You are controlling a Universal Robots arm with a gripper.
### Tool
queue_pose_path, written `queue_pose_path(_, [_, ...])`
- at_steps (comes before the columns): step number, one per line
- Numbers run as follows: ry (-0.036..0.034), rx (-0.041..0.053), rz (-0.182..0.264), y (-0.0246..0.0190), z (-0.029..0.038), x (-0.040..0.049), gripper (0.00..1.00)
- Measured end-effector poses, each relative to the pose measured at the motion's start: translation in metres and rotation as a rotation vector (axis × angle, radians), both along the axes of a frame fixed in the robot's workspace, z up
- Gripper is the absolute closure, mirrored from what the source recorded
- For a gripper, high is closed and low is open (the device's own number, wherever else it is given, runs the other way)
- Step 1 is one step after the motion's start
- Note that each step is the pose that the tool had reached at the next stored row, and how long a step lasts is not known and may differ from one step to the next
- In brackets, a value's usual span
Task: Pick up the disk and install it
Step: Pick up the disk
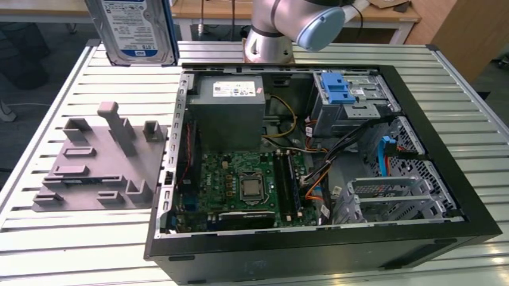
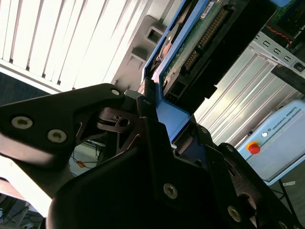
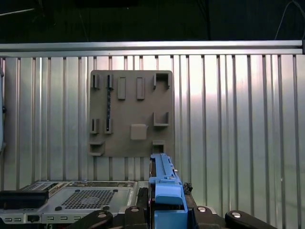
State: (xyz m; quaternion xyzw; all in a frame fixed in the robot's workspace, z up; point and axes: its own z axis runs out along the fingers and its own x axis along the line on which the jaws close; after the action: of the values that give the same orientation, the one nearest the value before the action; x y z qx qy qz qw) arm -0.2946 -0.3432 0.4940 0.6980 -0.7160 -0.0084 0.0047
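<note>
One disk (image 1: 135,30) is up in the air, standing on edge with its label facing the camera, at the far side on the exterior view's left, clear of the slatted table (image 1: 47,238). The gripper (image 2: 174,125) is clamped on it. In the second wrist view the black fingers (image 2: 151,138) pinch the blue rail (image 2: 178,112), and the disk's green circuit side shows. The open computer case (image 1: 318,161) lies to the exterior view's right, with its drive bay (image 1: 346,95) at the far right. The grey fixture plate (image 1: 99,167) sits left of the case, and the arm (image 1: 294,24) is at the far edge.
</note>
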Motion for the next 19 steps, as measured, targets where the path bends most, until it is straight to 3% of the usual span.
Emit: queue_pose_path(19, [0.0000,0.0000,0.000,0.0000,0.0000,0.0170,0.64])
